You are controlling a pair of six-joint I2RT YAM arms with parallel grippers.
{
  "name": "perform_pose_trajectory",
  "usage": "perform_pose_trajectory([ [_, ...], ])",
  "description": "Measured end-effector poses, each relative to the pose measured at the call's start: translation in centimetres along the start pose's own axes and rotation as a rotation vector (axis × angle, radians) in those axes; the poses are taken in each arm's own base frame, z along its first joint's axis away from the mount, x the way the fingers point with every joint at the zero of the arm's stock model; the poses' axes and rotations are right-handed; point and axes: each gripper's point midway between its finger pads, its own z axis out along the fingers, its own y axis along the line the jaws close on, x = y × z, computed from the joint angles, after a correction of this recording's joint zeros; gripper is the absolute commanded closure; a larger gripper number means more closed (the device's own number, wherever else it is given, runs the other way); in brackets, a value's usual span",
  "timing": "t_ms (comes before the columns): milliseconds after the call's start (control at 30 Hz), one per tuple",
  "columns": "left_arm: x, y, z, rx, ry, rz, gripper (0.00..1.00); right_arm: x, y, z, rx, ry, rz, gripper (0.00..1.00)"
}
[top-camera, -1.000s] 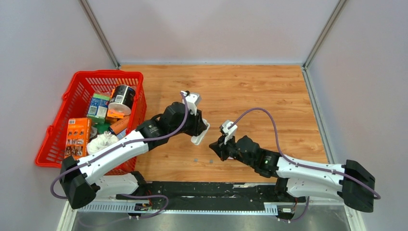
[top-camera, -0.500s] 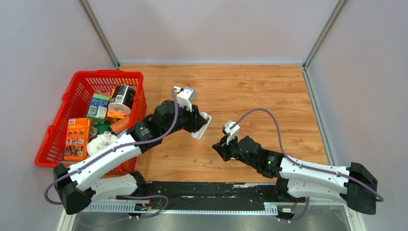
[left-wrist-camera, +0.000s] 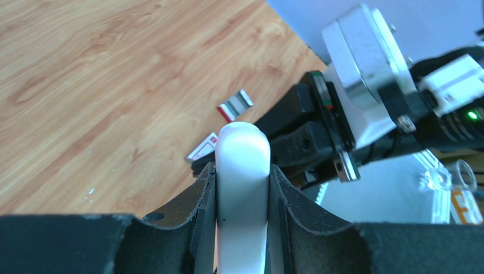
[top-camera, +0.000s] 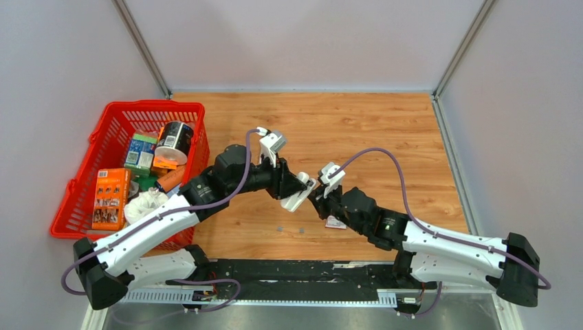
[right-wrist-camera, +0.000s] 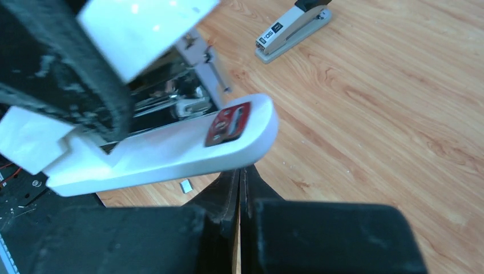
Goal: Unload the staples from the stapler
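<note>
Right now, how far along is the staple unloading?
Done: the stapler is off the table, clamped in the left fingers, its white base splayed from the metal magazine. In hand: the shut right fingers sit by its tip. Left: clearing the magazine; small bits lie on the table, but I cannot see whether staples remain.

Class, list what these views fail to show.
Top view: two dark specks too small to identify.
Left wrist: lower body of the stapler hidden inside left pincer, cut off by bottom edge.
Right wrist: stapler's inner channel blurred, partly covered; staples unconfirmed.
</note>
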Motion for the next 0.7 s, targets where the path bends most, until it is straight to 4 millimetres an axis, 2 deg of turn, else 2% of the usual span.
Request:
perform_pose_trajectory([
  [167,-0.5,-2.4,-0.9,0.113,-0.013,0.012,1.0,-1.8,-0.2,-1.1,-0.005,-0.057,-0.015,1.0],
  [300,-0.4,-3.5,-0.7,0.186,0.001,0.004,1.0,-3.2,-0.4,-2.0,-0.013,-0.106,-0.03,1.0],
  [700,-0.8,-4.4,0.4,0.266,0.009,0.006,1.0,-4.9,0.5,-1.9,-0.067,-0.057,-0.156,1.0],
])
